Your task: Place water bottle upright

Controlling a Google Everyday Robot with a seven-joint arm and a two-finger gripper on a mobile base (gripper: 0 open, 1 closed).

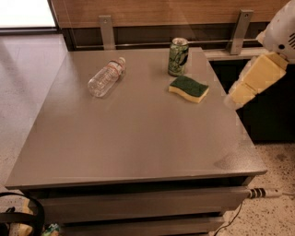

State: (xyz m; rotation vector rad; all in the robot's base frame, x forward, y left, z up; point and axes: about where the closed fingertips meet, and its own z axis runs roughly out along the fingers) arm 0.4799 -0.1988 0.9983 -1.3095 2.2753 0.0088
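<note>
- Grey rectangular table (138, 147): bears the task item.
- Cream-and-white gripper (253, 83): mid-air off the table's right edge; open or closed cannot be told.
- Clear ribbed plastic water bottle (106, 77): lying flat at far left, well apart from the gripper, long axis diagonal, white cap apparently toward the back-right.

One water bottle (106, 77), one green can (178, 56), one sponge (188, 88) on the desk (138, 143); one gripper (239, 94) off its right edge.

A grey counter (138, 138) stands on speckled floor (27, 87) before a wood-panelled wall (152, 9). A bright window (25, 11) glows top left. The hand (244, 90) hangs beside the counter's right edge.
</note>
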